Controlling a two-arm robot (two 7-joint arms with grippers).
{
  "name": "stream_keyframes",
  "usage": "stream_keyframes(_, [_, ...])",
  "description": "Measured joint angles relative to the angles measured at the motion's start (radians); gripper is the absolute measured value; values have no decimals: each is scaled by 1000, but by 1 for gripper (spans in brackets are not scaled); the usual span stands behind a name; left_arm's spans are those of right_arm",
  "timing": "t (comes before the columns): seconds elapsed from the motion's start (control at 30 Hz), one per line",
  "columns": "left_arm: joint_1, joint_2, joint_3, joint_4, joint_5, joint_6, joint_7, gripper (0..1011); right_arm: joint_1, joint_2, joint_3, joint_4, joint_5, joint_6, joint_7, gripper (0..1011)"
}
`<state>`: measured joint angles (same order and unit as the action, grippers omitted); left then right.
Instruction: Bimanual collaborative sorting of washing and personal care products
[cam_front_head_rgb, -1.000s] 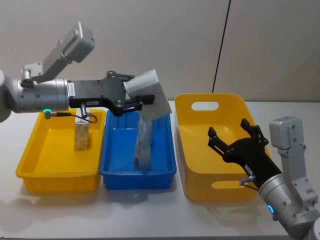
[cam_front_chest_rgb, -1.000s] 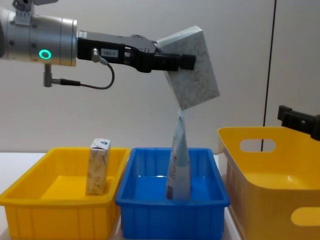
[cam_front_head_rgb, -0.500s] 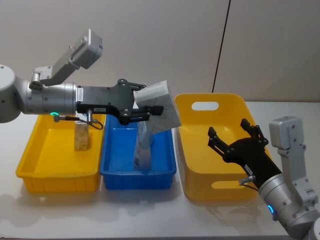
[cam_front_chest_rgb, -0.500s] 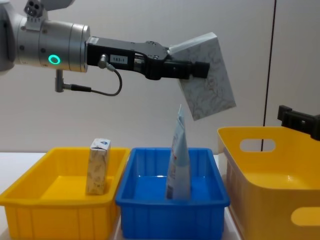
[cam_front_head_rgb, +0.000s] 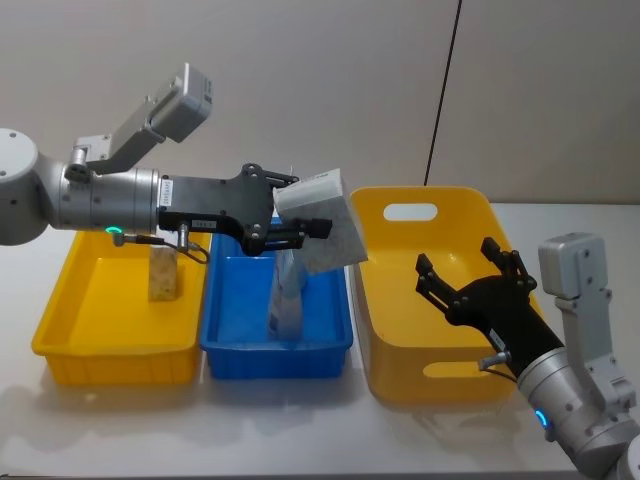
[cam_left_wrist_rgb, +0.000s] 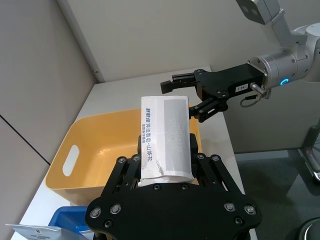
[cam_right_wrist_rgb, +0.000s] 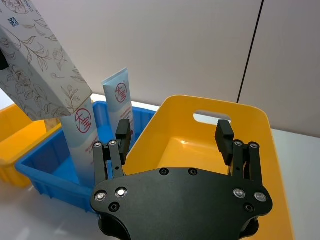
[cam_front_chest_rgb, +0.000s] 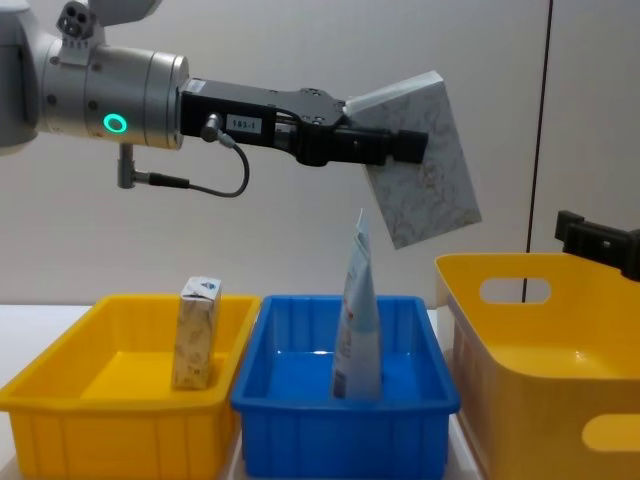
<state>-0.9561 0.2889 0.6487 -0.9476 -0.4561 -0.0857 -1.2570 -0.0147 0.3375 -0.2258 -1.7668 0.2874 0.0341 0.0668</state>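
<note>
Chest view shows the left gripper (cam_front_chest_rgb: 397, 146) clamped on the upper edge of the flat marbled box (cam_front_chest_rgb: 428, 180). The box hangs tilted in the air, its long axis slanting down toward the robot's right, above the right end of the blue bin (cam_front_chest_rgb: 340, 430) and just short of the big yellow bin (cam_front_chest_rgb: 520, 390). The right gripper (cam_front_head_rgb: 465, 268) hovers over that bin, fingers spread wide, facing the box but well apart. A handover would likely need the right arm to come to the box. Two tubes (cam_right_wrist_rgb: 84, 135) stand in the blue bin and a small carton (cam_front_head_rgb: 163, 274) in the left yellow bin (cam_front_head_rgb: 60, 340).
</note>
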Motion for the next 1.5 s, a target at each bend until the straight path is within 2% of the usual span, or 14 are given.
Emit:
stream_keyframes(0.3, [-3, -2, 3, 6, -2, -2, -7, 390, 2, 0, 1, 0, 5, 1, 10, 1001])
stream_keyframes(0.6, [-4, -3, 5, 8, -3, -3, -9, 390, 18, 14, 4, -6, 44, 12, 78, 1000])
stream_keyframes(1.03, [-5, -4, 6, 10, -3, -3, -11, 390, 48, 50, 4, -35, 149, 50, 222, 1001])
stream_keyframes(1.13, [-5, -4, 7, 10, -3, -3, -11, 390, 61, 67, 5, -43, 187, 70, 271, 1001])
stream_keyframes(1.27, [-5, -4, 7, 10, -3, -3, -12, 390, 73, 81, 5, -47, 214, 83, 311, 1001])
stream_keyframes(1.33, [-5, -4, 7, 10, -3, -3, -12, 390, 90, 98, 5, -49, 242, 98, 354, 1001])
stream_keyframes(1.4, [-5, -4, 7, 10, -3, -3, -12, 390, 94, 102, 5, -49, 246, 101, 360, 1001])
stream_keyframes(1.5, [-5, -4, 7, 10, -3, -3, -12, 390, 121, 125, 1, -48, 275, 118, 416, 1001])
